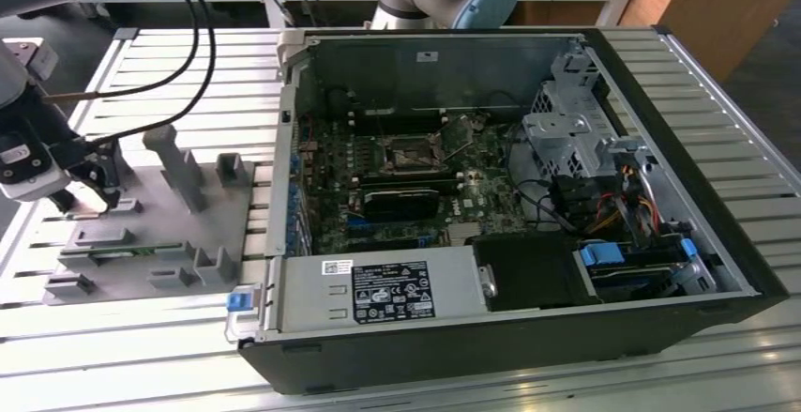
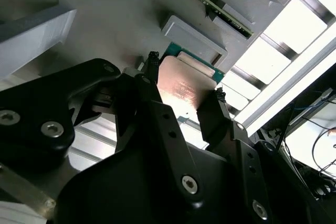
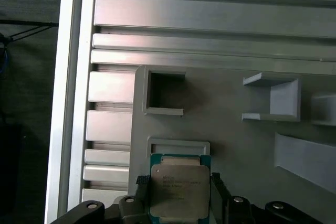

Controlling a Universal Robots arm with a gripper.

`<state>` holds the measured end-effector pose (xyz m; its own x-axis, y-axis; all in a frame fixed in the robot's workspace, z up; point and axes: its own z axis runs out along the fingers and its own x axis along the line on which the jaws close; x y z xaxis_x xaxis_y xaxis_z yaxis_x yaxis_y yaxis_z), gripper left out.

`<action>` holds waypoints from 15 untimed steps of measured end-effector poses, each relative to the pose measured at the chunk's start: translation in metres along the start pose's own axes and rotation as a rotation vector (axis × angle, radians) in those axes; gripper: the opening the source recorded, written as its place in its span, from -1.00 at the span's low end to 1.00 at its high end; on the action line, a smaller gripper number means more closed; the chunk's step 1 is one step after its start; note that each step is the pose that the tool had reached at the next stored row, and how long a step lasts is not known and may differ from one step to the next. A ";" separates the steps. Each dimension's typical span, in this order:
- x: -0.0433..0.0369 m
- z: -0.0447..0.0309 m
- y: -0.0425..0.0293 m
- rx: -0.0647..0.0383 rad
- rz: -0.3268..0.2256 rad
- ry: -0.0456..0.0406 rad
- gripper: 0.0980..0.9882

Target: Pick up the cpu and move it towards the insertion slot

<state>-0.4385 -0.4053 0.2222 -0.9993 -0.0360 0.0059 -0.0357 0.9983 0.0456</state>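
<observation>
At the 9 o'clock edge of the exterior view, the gripper [image 1: 103,185] hangs low over the grey fixture [image 1: 175,243], outside the open computer case [image 1: 501,348]. In both wrist views the cpu [image 3: 179,191] sits directly between the fingers [image 3: 217,184], metal top facing the cameras, just beside a raised rectangular frame of the fixture. The jaws are drawn in to chip width, with one finger against each of two opposite edges, so the grip is judged to be closed on the cpu. It cannot be determined whether the chip has cleared the fixture surface. The chip is square, so no long axis governs the grip. In the exterior view the insertion slot [image 1: 407,154] lies well apart from the gripper at about 3 o'clock, inside the case on the motherboard, with the case's near wall standing between them.
</observation>
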 end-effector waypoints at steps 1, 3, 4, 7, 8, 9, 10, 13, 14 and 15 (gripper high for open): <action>0.0000 -0.0010 0.0002 0.000 0.000 0.0000 0.00; 0.0000 -0.0028 0.0003 0.000 0.000 0.0001 0.00; 0.0000 -0.0035 0.0004 0.000 0.000 0.0000 0.00; 0.0000 -0.0057 0.0006 0.000 0.000 0.0001 0.00; 0.0000 -0.0065 0.0006 0.000 0.000 0.0000 0.00; 0.0001 -0.0073 0.0007 0.000 0.000 0.0000 0.00; 0.0001 -0.0083 0.0008 0.000 0.000 0.0000 0.00; 0.0001 -0.0116 0.0010 0.000 0.000 0.0000 0.00; 0.0001 -0.0126 0.0010 0.000 0.000 -0.0001 0.00; 0.0001 -0.0138 0.0011 0.000 0.000 0.0000 0.00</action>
<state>-0.4385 -0.4048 0.2360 -0.9993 -0.0360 0.0059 -0.0357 0.9983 0.0456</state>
